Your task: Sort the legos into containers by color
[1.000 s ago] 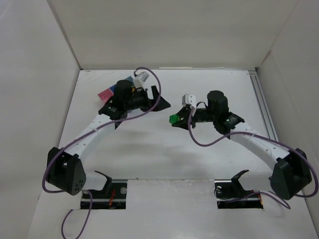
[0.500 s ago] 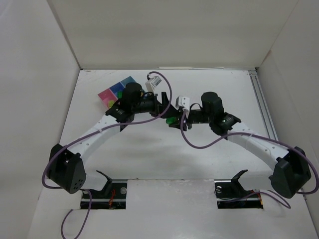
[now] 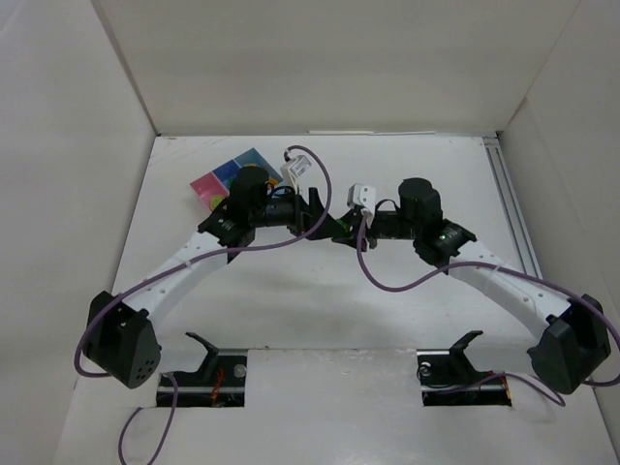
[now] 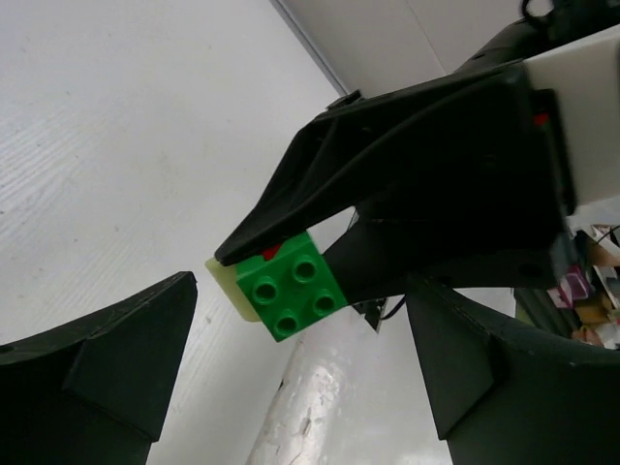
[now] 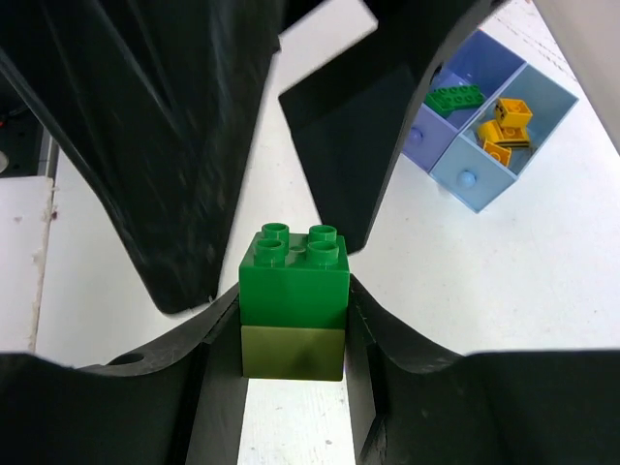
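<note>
Pinching a small brick stack [image 5: 294,308] between its smooth black plastic fingers, the right hand [image 5: 294,320] is closed narrowly on it at the centre of the right wrist view. The stack is a glossy bright green brick [image 5: 294,271], square with four round studs, seated on a duller pale yellowish brick [image 5: 293,351] of the same footprint. Its long axis runs up the frame in line with the fingers, studs pointing away from the wrist toward the top. In the left wrist view the studded green face is turned toward the camera and tilted, with a sliver of the pale brick at its left. The left hand [image 4: 300,373] is spread wide, its two matte black, wedge-shaped fingers at the lower corners of that frame, on either side of the stack and clear of it. At the upper right of the right wrist view stand thin-walled blue bins [image 5: 470,184], one holding a dark green brick [image 5: 453,99], the next holding orange-yellow bricks [image 5: 506,121]. From above, a pink bin [image 3: 205,184] sits in the same cluster at the upper left of the white desk [image 3: 291,291].
</note>
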